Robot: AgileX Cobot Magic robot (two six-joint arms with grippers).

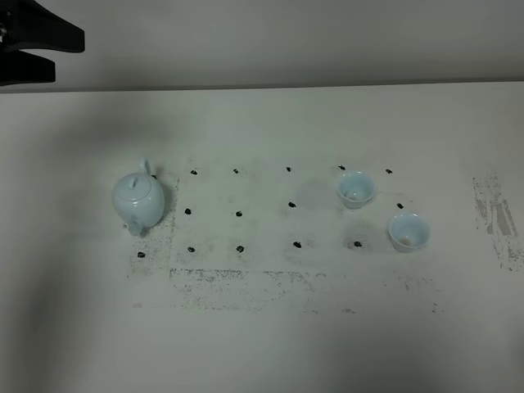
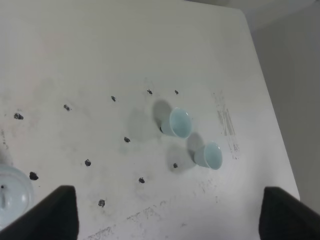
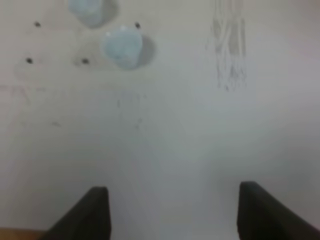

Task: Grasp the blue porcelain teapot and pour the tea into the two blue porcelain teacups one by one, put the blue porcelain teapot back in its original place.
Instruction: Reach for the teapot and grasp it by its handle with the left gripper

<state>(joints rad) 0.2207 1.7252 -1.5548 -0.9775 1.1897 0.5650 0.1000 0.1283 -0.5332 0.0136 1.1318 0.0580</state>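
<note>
We're at square one: blue teapot point(image 1: 138, 201) untouched on the left, teacups point(image 1: 356, 189) unpoured, left gripper point(image 2: 167, 217) and right gripper point(image 3: 175, 212) gaping empty.

The blue porcelain teapot point(image 2: 9, 197) is cut by the left wrist view's edge, with only part of its lid and body showing. The fingers point(image 2: 57, 215) of the left gripper point(image 2: 167, 189) are cropped to dark tips. The right wrist view is blurred, so the right gripper point(image 3: 173, 186) and the edge-cut teacup point(image 3: 86, 10) lack detail. The left arm point(image 1: 33, 41) is clipped at the exterior view's corner.
</note>
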